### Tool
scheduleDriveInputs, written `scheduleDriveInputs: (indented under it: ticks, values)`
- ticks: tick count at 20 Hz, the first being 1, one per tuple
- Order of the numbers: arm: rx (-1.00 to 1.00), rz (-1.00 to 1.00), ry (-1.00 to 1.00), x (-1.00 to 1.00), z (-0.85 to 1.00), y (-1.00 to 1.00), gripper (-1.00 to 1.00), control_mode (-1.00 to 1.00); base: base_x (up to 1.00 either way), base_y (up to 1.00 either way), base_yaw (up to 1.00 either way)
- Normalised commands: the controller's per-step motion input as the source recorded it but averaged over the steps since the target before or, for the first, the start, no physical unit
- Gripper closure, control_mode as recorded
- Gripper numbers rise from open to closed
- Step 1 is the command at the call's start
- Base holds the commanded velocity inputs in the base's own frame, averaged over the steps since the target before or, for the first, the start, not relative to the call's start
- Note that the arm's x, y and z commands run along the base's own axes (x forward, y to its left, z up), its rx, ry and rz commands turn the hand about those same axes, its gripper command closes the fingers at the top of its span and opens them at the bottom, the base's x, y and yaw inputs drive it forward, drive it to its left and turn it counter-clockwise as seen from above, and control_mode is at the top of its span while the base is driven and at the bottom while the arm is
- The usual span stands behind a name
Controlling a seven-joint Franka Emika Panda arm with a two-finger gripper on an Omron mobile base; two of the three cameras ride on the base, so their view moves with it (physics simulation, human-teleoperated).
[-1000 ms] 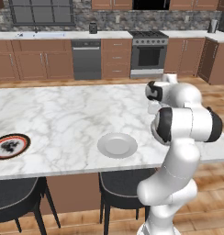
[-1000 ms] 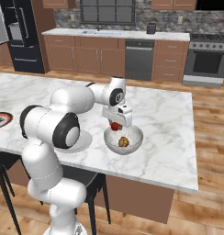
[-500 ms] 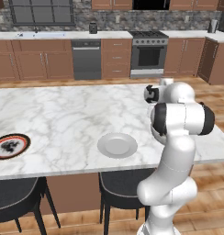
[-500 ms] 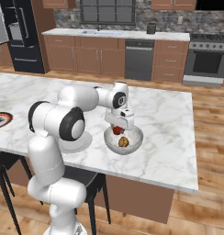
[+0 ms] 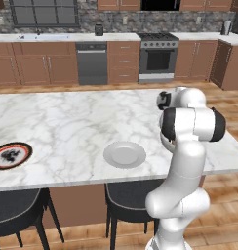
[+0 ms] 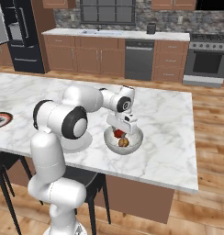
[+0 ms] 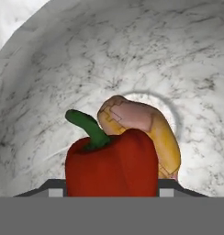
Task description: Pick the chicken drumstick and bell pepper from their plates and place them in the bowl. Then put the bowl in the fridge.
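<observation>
Both foods sit inside the bowl [image 6: 123,140]: my gripper [image 6: 119,133] is clamped on the pepper [image 7: 111,163] above the drumstick [image 7: 146,126]. Releasing it and carrying the bowl to the fridge [image 6: 23,34] remain.

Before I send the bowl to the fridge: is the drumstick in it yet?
Yes. The chicken drumstick lies in the bowl, beside the bell pepper between the gripper fingers.
</observation>
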Motion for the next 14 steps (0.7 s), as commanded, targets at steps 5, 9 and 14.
scheduleDriveInputs:
  ticks: [5,9,14]
  values:
    - [0.13,0.00,0.00,0.01,-0.06,0.00,1.00,-1.00,0.00,0.00,0.00]
    - [0.06,0.00,0.00,0.03,-0.05,0.00,1.00,-1.00,0.00,0.00,0.00]
    - [0.00,0.00,0.00,0.04,0.00,0.00,-1.00,-1.00,0.00,0.00,0.00]
